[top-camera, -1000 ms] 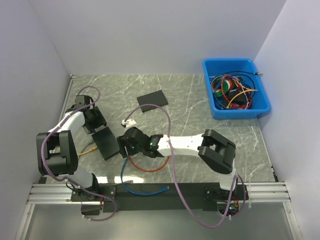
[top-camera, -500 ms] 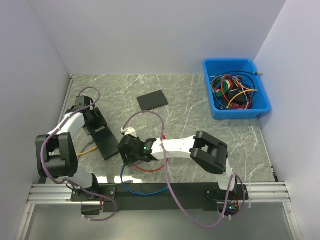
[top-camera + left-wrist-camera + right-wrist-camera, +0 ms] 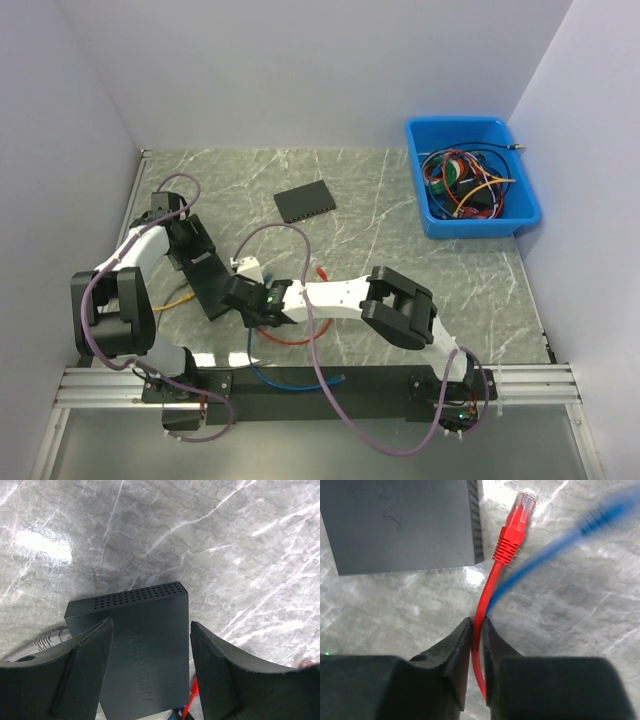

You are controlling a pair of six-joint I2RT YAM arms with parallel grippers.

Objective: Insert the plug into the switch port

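Grey marble table (image 3: pixel 380 240), walled on three sides. Left arm (image 3: pixel 135 250) reaches to the left side. Right arm (image 3: pixel 345 293) stretches across from the right, wrist low near the middle-left.

Blue bin (image 3: pixel 478 228) at the far right, full of tangled cables. Well apart from it, a flat black panel (image 3: pixel 303 201) lies mid-table.

Dark switch (image 3: pixel 145 650), vented edge and lettering visible, sits under the left gripper (image 3: pixel 150 622). Its fingers (image 3: pixel 85 665) are spread wide on either side of the switch; cannot tell whether they actually squeeze it. A grey connector (image 3: pixel 50 641) is at the switch's left edge.

Right gripper (image 3: pixel 476 622) is pressed together, pinching the red cable (image 3: pixel 490 580) a little behind its end.

The plug (image 3: pixel 516 525), red boot with a clear tip, sticks out ahead of the fingers. It is just beside the switch's near corner and outside any port.

A blurred blue cable (image 3: pixel 555 537) crosses beside it. A yellow cable (image 3: pixel 178 297) lies left of the switch.
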